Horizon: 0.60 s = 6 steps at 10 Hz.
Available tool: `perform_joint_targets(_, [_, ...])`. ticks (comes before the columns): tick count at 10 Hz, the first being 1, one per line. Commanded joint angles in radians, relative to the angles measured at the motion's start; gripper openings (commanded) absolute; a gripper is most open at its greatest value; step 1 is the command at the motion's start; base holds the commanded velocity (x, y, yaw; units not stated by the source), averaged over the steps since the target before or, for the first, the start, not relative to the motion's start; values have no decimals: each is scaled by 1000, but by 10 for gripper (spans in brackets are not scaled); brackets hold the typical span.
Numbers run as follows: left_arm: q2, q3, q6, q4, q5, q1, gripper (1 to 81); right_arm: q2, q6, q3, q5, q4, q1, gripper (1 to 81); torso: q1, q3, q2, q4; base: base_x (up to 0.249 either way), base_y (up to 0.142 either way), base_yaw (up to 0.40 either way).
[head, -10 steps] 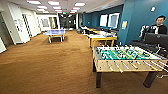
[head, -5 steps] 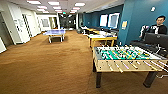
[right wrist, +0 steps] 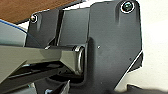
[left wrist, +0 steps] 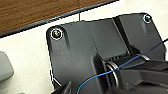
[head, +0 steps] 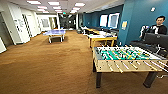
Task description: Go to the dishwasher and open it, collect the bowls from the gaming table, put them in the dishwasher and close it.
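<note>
The gaming table (head: 102,38), with a white top and yellow sides, stands in the head view along the teal wall, beyond the table-football table. Things lie on its top, but they are too small and blurred to tell bowls among them. The dishwasher is out of view. Both wrist views look down on my own dark plate and jointed bar over a pale surface, with a strip of brown carpet (left wrist: 37,12) at one side.
A table-football table (head: 125,58) with a green field stands close on the right. A blue table-tennis table (head: 55,32) sits far back at the left of centre. A person (head: 160,26) with a control rig is at the right wall. Brown carpet (head: 50,67) stretches ahead.
</note>
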Motion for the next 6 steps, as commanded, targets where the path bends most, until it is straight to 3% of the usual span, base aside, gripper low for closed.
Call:
perform_joint_targets(1, [-9,-5,-1,-3,47,-54,811,0,-3,1,-52,-10,43,811,0,0,0,0,79,0,0])
perform_joint_targets(6, [-9,-5,-1,-1,47,-54,811,2,-3,1,-52,-11,40,811,0,0,0,0,88,0,0])
